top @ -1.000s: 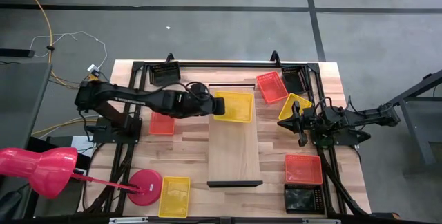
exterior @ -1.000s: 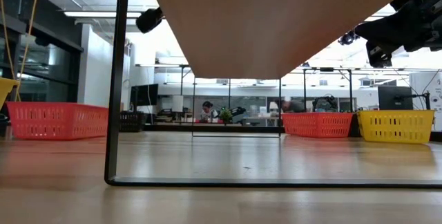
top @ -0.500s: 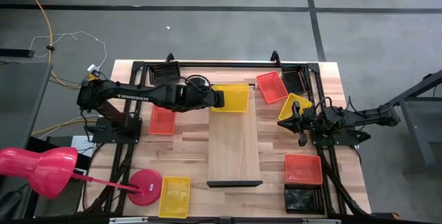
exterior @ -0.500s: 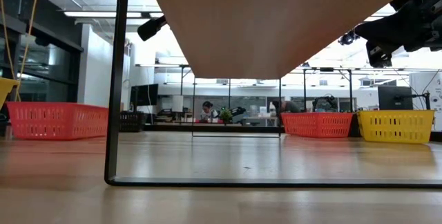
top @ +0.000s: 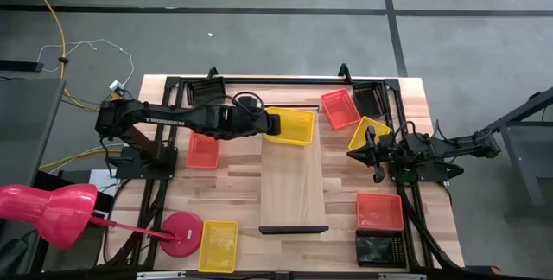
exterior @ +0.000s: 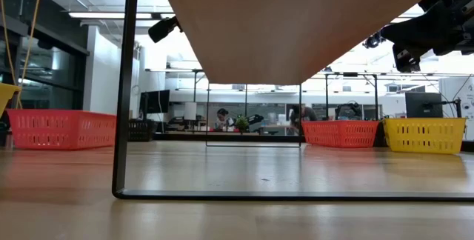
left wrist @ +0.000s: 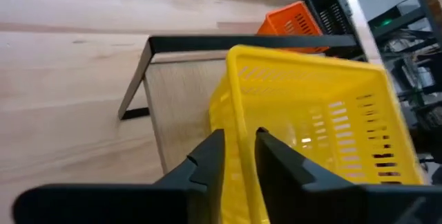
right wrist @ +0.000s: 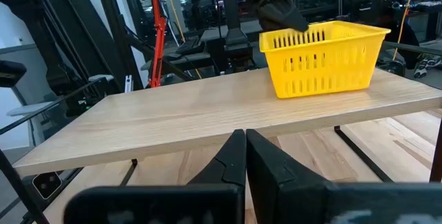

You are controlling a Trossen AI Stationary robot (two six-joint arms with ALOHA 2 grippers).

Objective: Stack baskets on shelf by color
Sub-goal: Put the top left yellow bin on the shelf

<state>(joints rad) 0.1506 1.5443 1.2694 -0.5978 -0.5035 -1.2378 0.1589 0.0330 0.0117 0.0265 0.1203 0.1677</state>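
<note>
- Left gripper (left wrist: 237,156): I see the fingers (left wrist: 207,158) straddling the near wall of a yellow basket (top: 289,125), one inside, one outside, gap narrow. Can't tell if they're pinching the wall or just loosened off it.
- That basket sits on the far end of the shelf (top: 293,176), within its right edge in the high view. From the right wrist it stands upright on the board.
- Right gripper (right wrist: 245,156): fingers pressed together, empty. It hovers off the shelf's right side, next to another yellow basket (top: 367,133) tilted at the counter (top: 242,185) edge.
- Red-orange baskets: one (top: 340,109) at the far right, angled; one (top: 204,151) left of the shelf under the left arm; one (top: 379,212) near right.
- Black baskets: near right corner (top: 382,250); far left (top: 206,90); far right (top: 369,100).
- Third yellow basket (top: 218,245) at the near left, just beside the pink lamp base (top: 181,232).
- Shelf's dark lip is at the near end.
</note>
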